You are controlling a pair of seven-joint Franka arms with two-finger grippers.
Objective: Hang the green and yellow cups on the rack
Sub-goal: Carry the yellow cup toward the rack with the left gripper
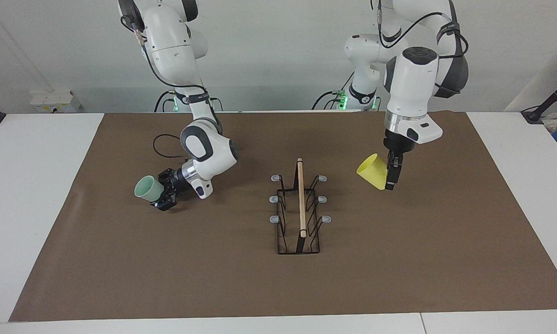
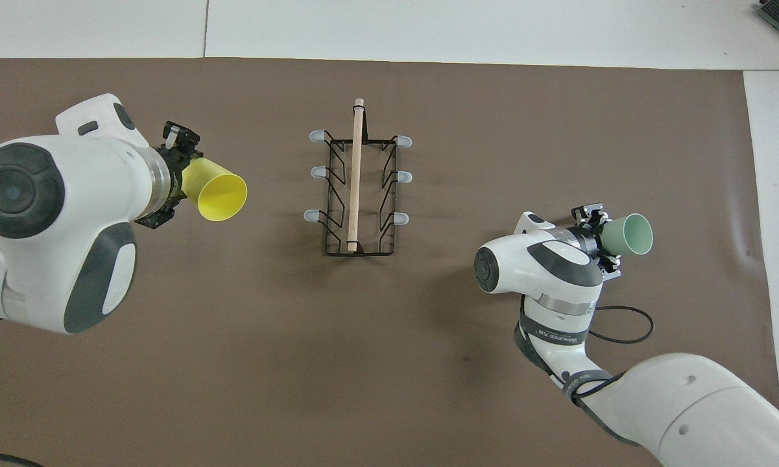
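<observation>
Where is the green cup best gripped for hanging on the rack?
By its narrow closed base, as the right claw grips the green cup now. That probably suits hanging: the open mouth points away from the claw, free to go over a rack prong.

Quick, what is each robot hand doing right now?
Left end effector: shut on the yellow cup, up in the air beside the rack.
Right end effector: shut on the green cup.
</observation>
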